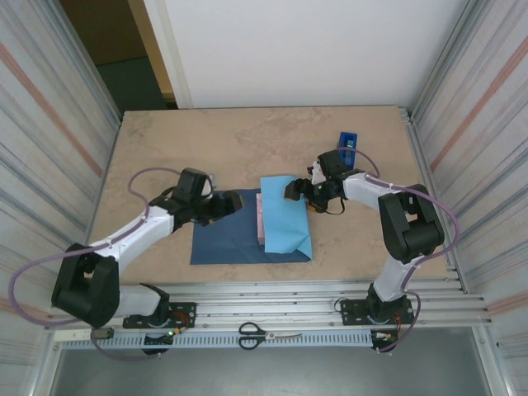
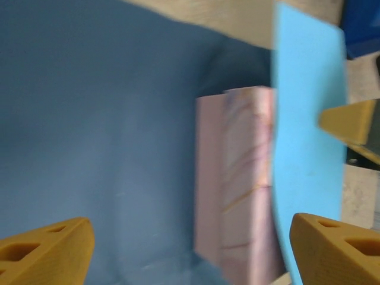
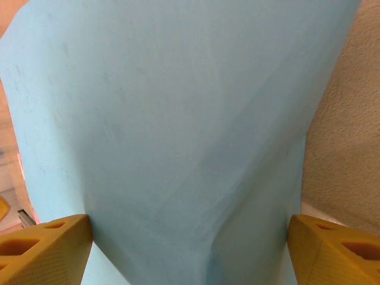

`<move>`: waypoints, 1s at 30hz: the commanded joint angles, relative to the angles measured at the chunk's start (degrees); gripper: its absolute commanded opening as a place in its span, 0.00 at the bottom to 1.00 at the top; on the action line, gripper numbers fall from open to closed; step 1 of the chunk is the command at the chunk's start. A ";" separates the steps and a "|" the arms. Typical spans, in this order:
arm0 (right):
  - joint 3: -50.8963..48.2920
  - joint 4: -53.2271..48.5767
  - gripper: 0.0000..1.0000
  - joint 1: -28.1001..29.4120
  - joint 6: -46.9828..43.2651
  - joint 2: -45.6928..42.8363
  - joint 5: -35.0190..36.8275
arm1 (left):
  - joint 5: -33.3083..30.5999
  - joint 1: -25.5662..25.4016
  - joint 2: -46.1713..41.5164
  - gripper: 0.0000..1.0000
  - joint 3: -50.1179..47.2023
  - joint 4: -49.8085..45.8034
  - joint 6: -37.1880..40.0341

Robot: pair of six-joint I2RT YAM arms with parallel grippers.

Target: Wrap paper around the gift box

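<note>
The paper [image 1: 224,239] lies navy face up at the table's middle, and its right part is folded over as a light-blue flap [image 1: 285,218]. Under that flap the pink marbled gift box [image 1: 261,219] shows just its left edge. In the left wrist view the box [image 2: 237,178] sits between the navy sheet [image 2: 107,130] and the light-blue flap [image 2: 306,130]. My left gripper [image 1: 233,204] [image 2: 190,252] hovers open over the navy part, left of the box. My right gripper [image 1: 295,190] [image 3: 190,249] is open at the flap's far right corner, with the light-blue paper [image 3: 178,130] spread between its fingers.
A small royal-blue tape dispenser [image 1: 347,148] stands behind the right gripper. Black-handled scissors [image 1: 268,334] lie on the rail at the near edge. Corrugated walls close in both sides. Bare tabletop [image 1: 165,140] stretches behind and left of the paper.
</note>
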 commanded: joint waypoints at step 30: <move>-3.04 -7.37 0.83 2.50 0.33 2.96 7.96 | -7.08 -21.96 12.43 0.72 6.65 -8.50 4.23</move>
